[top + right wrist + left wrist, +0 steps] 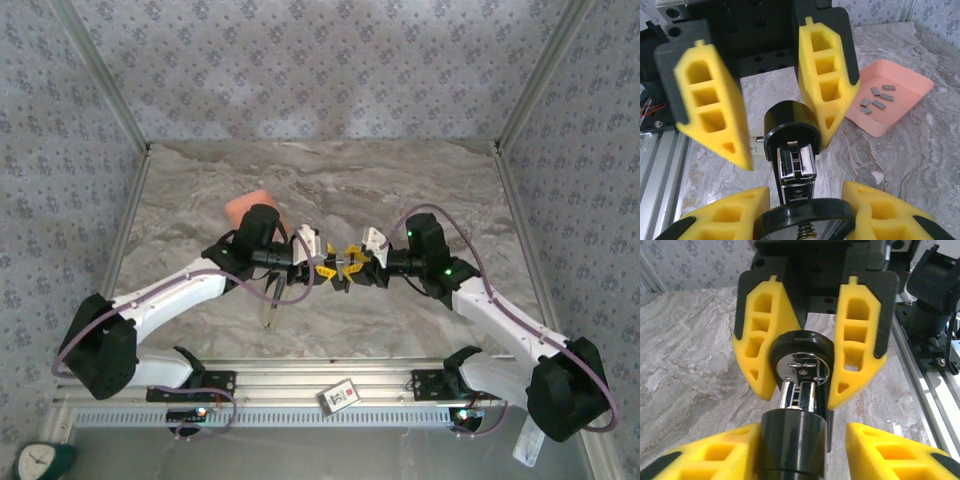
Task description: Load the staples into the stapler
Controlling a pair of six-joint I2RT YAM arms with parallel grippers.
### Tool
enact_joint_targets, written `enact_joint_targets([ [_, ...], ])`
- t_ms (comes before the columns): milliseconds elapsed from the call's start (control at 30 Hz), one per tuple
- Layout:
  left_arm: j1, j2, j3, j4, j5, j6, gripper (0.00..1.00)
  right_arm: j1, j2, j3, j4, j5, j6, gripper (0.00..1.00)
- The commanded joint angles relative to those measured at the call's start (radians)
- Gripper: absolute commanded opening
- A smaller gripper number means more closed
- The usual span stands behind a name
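A black stapler with a chrome staple channel lies lengthwise between my two grippers, which face each other at mid table. Around its near end, my left gripper is open: one finger touches the black body and a gap shows at the other. My right gripper has its fingers against both sides of the stapler's round end. The staples, several short grey strips, lie in a salmon tray beyond the grippers. In the top view the left gripper and right gripper nearly meet.
The salmon tray sits behind the left wrist, partly covered by it. A metal rail runs along the near edge with a white card on it. Patterned walls close in the back and both sides.
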Motion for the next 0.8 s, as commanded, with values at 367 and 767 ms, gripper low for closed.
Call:
enact_joint_targets([
  [367, -0.012, -0.051, 0.051, -0.089, -0.11, 0.051, 0.0, -0.048, -0.09, -0.026, 0.078, 0.069, 0.351, 0.75],
  [767, -0.015, -0.059, 0.051, -0.098, -0.174, 0.082, 0.0, -0.023, -0.061, -0.045, 0.049, 0.142, 0.858, 0.74],
])
